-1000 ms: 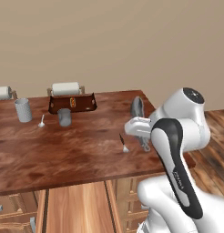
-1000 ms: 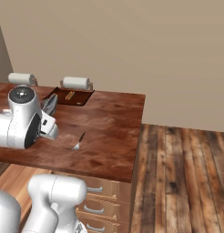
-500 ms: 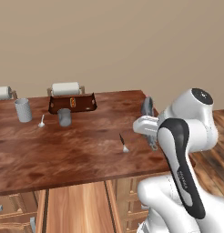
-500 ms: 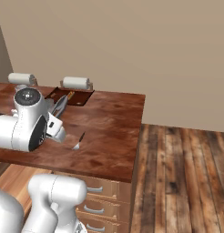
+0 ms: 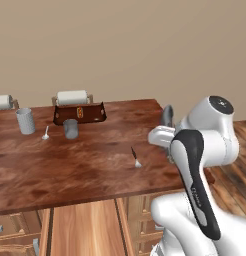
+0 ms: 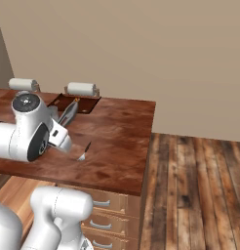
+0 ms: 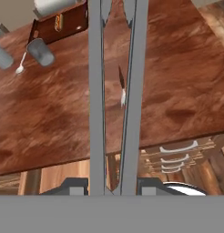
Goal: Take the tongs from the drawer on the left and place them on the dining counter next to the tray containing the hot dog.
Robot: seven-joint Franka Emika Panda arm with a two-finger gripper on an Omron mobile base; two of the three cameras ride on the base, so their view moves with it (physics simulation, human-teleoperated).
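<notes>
hand view | gripper [image 7: 112, 190] at bottom centre, pinching the tongs [image 7: 96, 91] | their two arms run straight up the frame's middle, over the dining counter [image 7: 177, 82]

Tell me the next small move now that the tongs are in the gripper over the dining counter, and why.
Probably carry the tongs forward and left toward the tray. The gripper is shut on them at the near right of the dining counter, above the fork, while the tray holding the hot dog sits at the far edge behind a cup.
</notes>
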